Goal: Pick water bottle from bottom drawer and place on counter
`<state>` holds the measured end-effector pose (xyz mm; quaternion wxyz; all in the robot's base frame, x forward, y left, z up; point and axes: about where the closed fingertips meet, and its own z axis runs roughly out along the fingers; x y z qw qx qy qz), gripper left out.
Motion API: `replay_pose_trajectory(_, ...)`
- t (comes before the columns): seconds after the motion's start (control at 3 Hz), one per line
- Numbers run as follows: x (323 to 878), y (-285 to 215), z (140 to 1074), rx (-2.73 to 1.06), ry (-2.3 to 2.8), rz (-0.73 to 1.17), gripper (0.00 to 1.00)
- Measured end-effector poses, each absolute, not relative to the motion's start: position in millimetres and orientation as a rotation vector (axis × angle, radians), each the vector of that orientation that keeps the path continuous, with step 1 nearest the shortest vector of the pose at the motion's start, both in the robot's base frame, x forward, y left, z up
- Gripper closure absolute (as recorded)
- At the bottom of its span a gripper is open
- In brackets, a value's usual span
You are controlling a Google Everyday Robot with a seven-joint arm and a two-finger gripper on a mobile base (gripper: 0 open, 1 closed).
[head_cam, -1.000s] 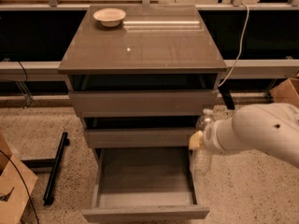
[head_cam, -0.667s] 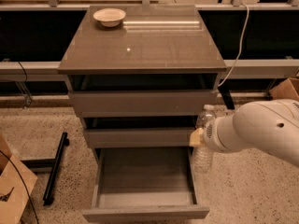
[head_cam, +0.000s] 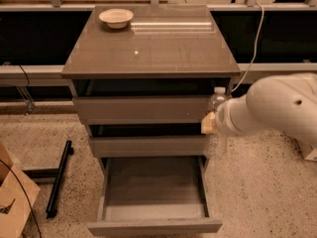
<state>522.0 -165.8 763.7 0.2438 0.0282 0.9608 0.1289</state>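
The water bottle (head_cam: pixel 216 101) is a small clear plastic bottle held upright in the air just right of the cabinet, its cap level with the top drawer. My gripper (head_cam: pixel 210 123) is shut around the bottle's middle, at the end of the bulky white arm (head_cam: pixel 277 108) coming in from the right. The bottom drawer (head_cam: pixel 154 225) is pulled open and its inside shows nothing. The counter (head_cam: pixel 153 51) is glossy grey-brown and lies above and to the left of the bottle.
A pale bowl (head_cam: pixel 116 18) sits at the counter's back left. The two upper drawers (head_cam: pixel 141 109) are slightly open. A cardboard box (head_cam: pixel 12 197) and a black bar (head_cam: pixel 58 178) lie on the floor at left. A white cable (head_cam: pixel 256 36) hangs at right.
My gripper has lifted the water bottle upward beside the cabinet, from the middle drawer's level to the top drawer's level. The drawers have not moved.
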Motion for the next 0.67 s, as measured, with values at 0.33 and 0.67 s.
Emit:
replay_pose_trajectory(0.33,572.3,-154.9,834.8,-0.065,2.524,0.302,1.00)
replay_pose_trajectory(0.67,621.0,-130.6,888.8,-0.204,2.461,0.262,1.00)
